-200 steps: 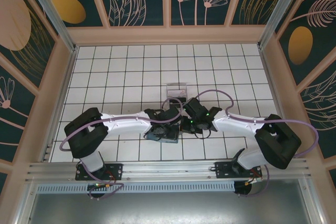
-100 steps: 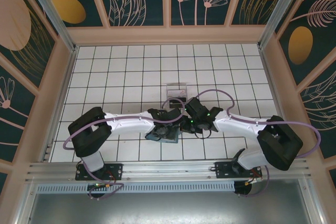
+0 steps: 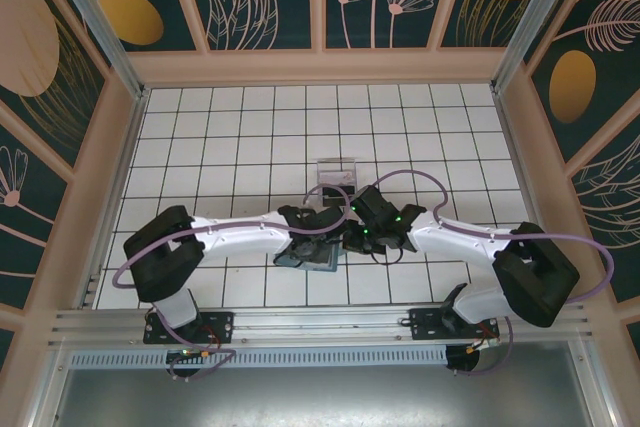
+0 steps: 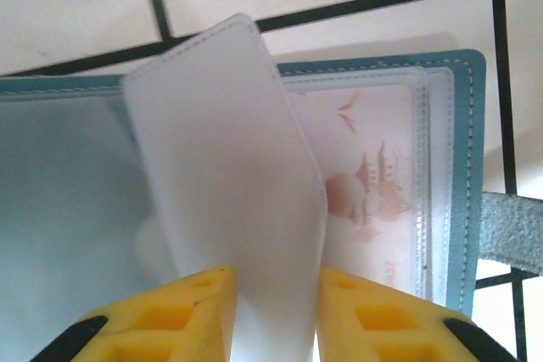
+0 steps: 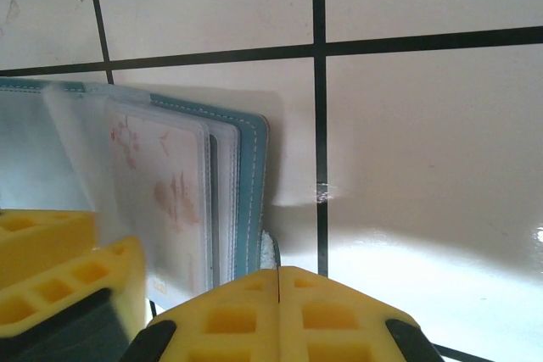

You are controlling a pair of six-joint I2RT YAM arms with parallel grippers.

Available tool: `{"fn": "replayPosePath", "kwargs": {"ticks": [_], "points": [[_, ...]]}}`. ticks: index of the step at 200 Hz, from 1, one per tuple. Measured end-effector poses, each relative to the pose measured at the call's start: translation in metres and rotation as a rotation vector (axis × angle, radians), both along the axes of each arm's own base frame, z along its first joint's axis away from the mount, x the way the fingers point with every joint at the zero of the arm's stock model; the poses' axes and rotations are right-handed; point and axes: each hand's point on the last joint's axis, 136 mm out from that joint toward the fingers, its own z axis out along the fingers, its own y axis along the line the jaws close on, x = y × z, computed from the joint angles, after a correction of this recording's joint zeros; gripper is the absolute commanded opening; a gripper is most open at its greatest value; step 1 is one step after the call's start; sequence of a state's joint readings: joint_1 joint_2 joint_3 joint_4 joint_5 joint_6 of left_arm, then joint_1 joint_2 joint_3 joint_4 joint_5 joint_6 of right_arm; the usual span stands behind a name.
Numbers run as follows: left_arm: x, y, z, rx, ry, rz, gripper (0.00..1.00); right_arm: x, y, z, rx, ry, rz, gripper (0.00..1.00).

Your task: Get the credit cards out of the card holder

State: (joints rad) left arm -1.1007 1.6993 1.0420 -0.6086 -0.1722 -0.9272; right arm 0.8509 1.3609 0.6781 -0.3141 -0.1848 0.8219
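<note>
You have a flat table of glossy white square tiles with dark grout lines, and both white-shelled arms, looped with purple cable, reach in to meet over its near middle. Between their tips lies the card holder. It is a thin rectangular wallet spread open like a book, with a teal-blue cover, rounded corners and a line of pale stitching along the border. Well behind it stands a small clear plastic tray, apart from everything else. Inside the holder you can see stacked see-through pockets. Under the top one on the right half sits a pale credit card with a faint reddish-brown drawing, and it is fully seated in its pocket. One frosted, soft-looking sleeve lifts off the stack and curls upward. It runs between the blocky yellow pads of your left gripper. The pads stand apart with the sleeve filling the gap edge to edge, but you cannot tell whether they are pinching it. Your right gripper has its two yellow ribbed fingers pressed flat together at the holder's outer edge.
</note>
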Motion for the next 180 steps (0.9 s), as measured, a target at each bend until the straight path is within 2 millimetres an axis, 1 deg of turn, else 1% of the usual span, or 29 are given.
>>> {"fn": "replayPosePath", "kwargs": {"ticks": [17,39,74,127,143,180], "points": [[0.002,0.006,0.01,0.006,-0.026,0.012,0.39,0.0,0.0,0.0,-0.001,0.0,0.0,0.01],[0.004,0.014,0.016,0.025,-0.046,0.022,0.39,0.0,-0.001,0.0,-0.003,0.001,0.0,0.01],[0.004,0.024,0.018,0.061,-0.058,0.034,0.38,-0.001,-0.001,-0.001,-0.007,0.002,-0.001,0.01],[0.0,0.037,0.023,0.054,-0.074,0.064,0.35,-0.001,-0.002,0.0,-0.012,0.004,0.002,0.01],[-0.003,0.043,0.021,0.054,-0.072,0.071,0.35,-0.001,-0.003,0.001,-0.018,0.006,0.001,0.01],[-0.011,0.063,0.008,0.088,-0.05,0.088,0.37,0.002,-0.001,0.004,-0.027,0.0,0.01,0.01]]}}
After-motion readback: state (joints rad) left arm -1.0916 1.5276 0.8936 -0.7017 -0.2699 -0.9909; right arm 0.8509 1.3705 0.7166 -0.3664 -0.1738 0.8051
